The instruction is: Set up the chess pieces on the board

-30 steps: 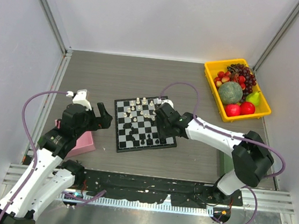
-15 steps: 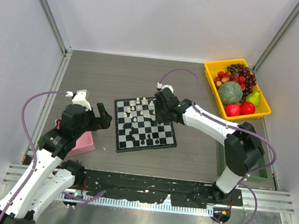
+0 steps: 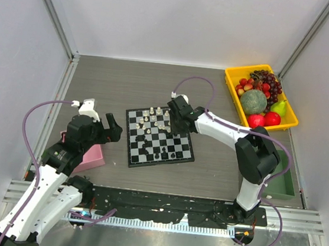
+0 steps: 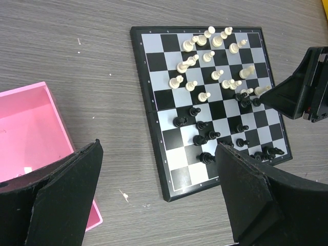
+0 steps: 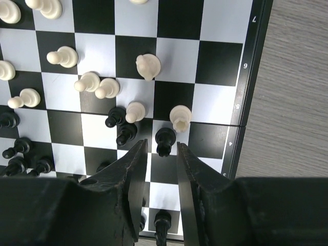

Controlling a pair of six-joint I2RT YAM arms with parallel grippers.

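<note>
The board (image 3: 161, 162) lies mid-table with white chess pieces (image 3: 156, 117) scattered over its far half and black ones (image 3: 161, 152) over its near half. My right gripper (image 5: 162, 146) hangs low over the board's right side, its jaws narrowly open. A black piece (image 5: 165, 139) stands between its fingertips (image 5: 145, 146) with a small gap on each side. A white piece (image 5: 179, 118) stands just beyond. My left gripper (image 4: 158, 144) is wide open and holds nothing, hovering just left of the board.
A pink box (image 3: 92, 157) sits left of the board, under my left arm. At the back right stands a yellow tray (image 3: 234, 98) of fruit. A green bin (image 3: 282, 181) lies beside the right arm's base.
My right gripper has swung from the board's near right towards its far right side, and its jaws have narrowed around a black piece. The left arm has stayed still.
</note>
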